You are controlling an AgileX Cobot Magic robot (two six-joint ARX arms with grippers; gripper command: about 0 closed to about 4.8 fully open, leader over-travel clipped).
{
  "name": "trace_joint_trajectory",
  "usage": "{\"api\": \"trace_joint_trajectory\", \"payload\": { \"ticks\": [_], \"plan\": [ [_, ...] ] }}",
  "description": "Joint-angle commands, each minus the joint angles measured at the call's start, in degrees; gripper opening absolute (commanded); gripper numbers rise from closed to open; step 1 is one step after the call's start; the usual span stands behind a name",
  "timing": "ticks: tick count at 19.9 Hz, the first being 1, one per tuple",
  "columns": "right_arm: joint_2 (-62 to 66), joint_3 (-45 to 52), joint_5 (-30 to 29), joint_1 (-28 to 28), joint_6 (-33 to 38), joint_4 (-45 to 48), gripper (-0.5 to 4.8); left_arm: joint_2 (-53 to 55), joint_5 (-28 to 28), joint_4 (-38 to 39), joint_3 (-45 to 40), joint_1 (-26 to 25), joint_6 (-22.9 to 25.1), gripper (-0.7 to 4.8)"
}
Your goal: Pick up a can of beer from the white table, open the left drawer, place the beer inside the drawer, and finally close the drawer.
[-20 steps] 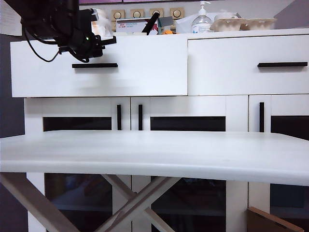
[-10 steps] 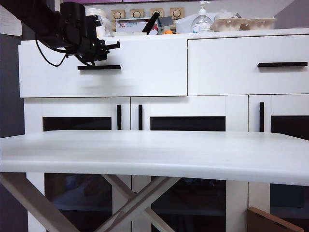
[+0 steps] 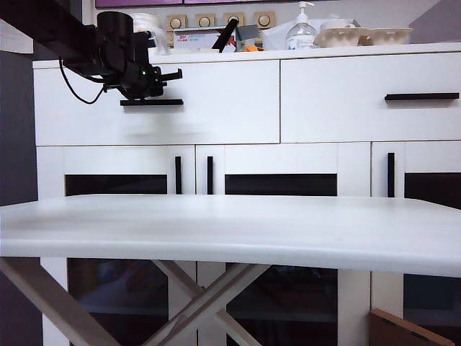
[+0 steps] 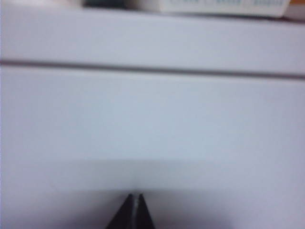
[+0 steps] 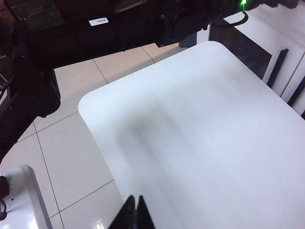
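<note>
Across the foreground, the white table (image 3: 230, 231), wide and bare on top, on light crossed wooden legs; in the right wrist view, the same tabletop (image 5: 200, 138) seen from above, over a tiled floor. Behind it, a white cabinet (image 3: 346, 169) with dark glass doors below and two drawers above. On the cabinet top, a clutter of boxes and a clear pump bottle (image 3: 300, 32). Top left of the cabinet, the left drawer (image 3: 216, 108), its front flush with the right drawer (image 3: 371, 101), so pushed in. Against that left front, just above the black bar handle (image 3: 151, 102), the left gripper (image 3: 171, 74) at the end of a black arm reaching in from the left edge; in the left wrist view, left gripper (image 4: 135, 202) with both tips pressed together, clamped on nothing, facing the blurred white front. Right gripper (image 5: 135, 207) above the table, tips likewise pinched together, empty. The can of beer: in none of the views.
</note>
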State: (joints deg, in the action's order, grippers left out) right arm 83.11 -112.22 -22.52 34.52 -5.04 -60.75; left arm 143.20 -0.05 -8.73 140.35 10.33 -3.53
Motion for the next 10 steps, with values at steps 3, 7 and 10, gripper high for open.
{"api": "trace_joint_trajectory", "payload": {
  "ticks": [3,7,10],
  "plan": [
    [-0.55,-0.22,4.81,-0.02,-0.9,1.44,-0.05,-6.62,0.09,5.01,0.9,-0.11,2.99,-0.05],
    [-0.96,-0.24,4.87,-0.09,-0.74,-0.35,-0.05,-15.56,1.88,20.87,0.9,-0.11,3.39,-0.05],
    [-2.62,-0.24,6.54,-0.02,-0.81,-0.09,-0.05,-21.73,4.42,27.56,0.9,-0.09,2.43,-0.05]
  ]
}}
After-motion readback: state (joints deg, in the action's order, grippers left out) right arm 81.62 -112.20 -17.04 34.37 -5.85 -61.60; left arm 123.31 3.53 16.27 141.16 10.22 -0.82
